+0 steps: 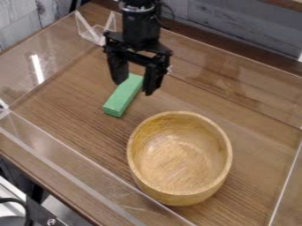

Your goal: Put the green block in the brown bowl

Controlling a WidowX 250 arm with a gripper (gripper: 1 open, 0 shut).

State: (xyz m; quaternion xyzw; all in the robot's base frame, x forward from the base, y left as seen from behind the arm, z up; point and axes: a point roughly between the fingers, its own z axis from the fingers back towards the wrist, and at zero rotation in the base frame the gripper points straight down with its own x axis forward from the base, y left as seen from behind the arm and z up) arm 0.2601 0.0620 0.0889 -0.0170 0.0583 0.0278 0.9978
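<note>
Claw (134, 81) spread wide, pointing down over far end of green block (120, 97), apparently not touching. Block flat on surface (71, 79), beside brown bowl (179, 157); bare wood left.

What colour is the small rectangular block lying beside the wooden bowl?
Plain bright green: the small rectangular block shows clearly in the camera view, the only one.

wood table (71, 97) | clear plastic walls (48, 146) around | clear stand (92, 31) rear-left
</note>
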